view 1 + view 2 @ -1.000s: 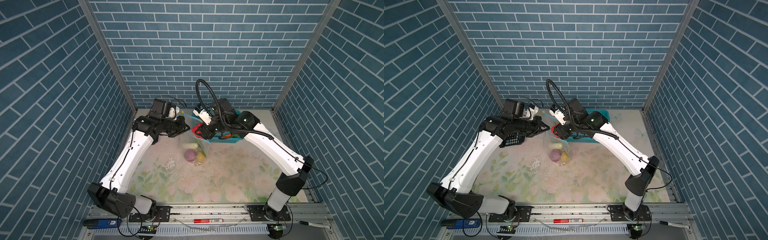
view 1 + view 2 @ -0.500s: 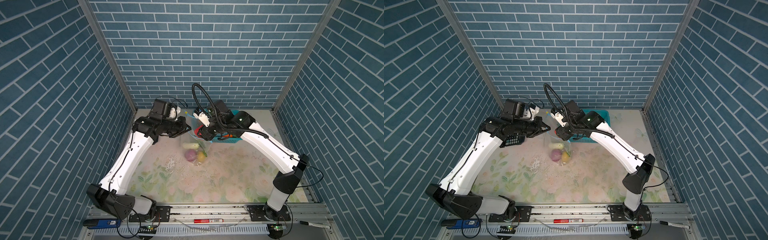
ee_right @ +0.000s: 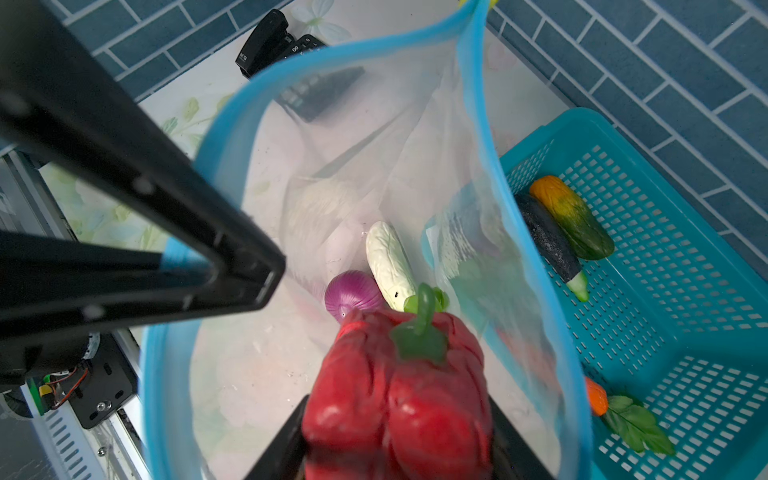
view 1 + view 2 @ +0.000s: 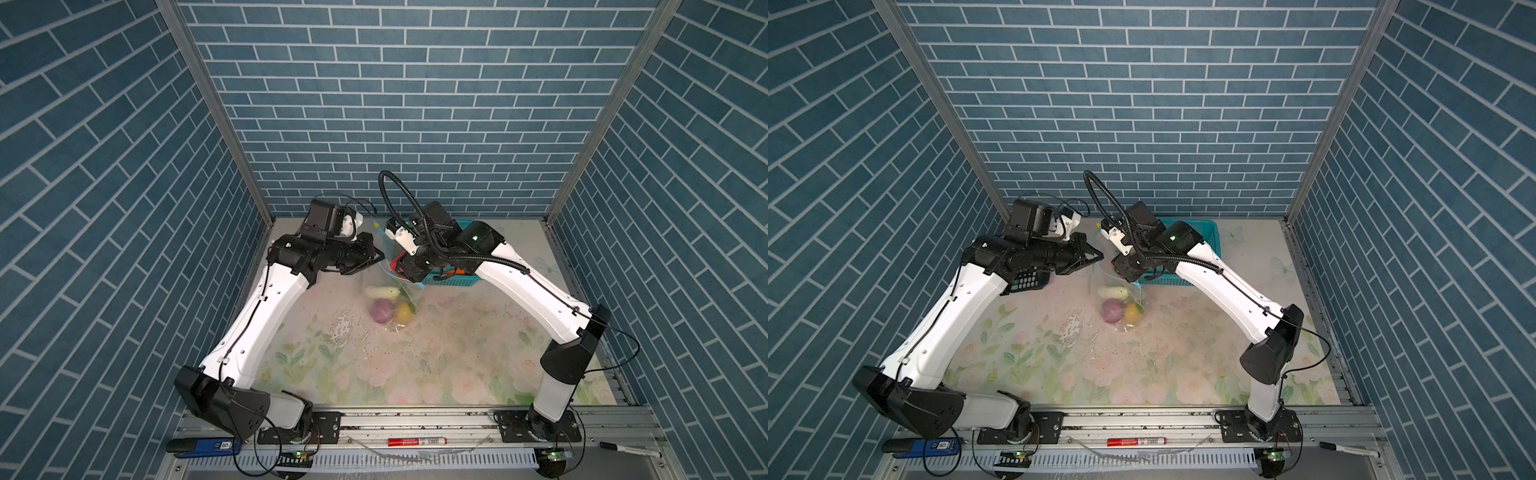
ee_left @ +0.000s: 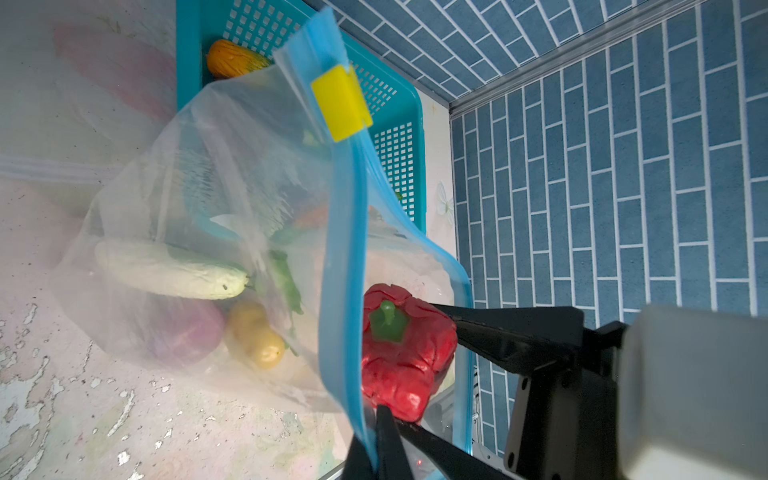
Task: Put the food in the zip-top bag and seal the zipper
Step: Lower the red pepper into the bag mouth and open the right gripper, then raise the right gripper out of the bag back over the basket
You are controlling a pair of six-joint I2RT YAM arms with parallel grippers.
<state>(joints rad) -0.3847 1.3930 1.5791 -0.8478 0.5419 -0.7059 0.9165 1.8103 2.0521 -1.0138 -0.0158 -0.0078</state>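
The clear zip-top bag (image 4: 390, 286) hangs upright on the mat with its mouth spread wide. My left gripper (image 5: 374, 432) is shut on the zipper's (image 5: 345, 249) near light-blue strip; the yellow slider (image 5: 340, 104) sits at the far end. My right gripper (image 3: 399, 415) is shut on a red pepper (image 3: 399, 390), which hangs between the two strips at the mouth. At the bag's bottom lie a purple onion (image 3: 351, 293), a yellow fruit (image 4: 403, 312) and a pale cucumber-like piece (image 3: 390, 262). In both top views the grippers (image 4: 376, 259) (image 4: 1121, 266) face each other closely.
The teal mesh basket (image 3: 582, 120) stands right behind the bag and holds a dark eggplant (image 3: 548, 241), an orange-green piece (image 3: 571, 216) and a carrot (image 3: 596, 397). A black calculator (image 4: 1027, 282) lies under my left arm. A red marker (image 4: 417, 441) lies on the front rail.
My right gripper has held the red pepper at the bag's mouth. The left gripper has kept its hold on the strip.
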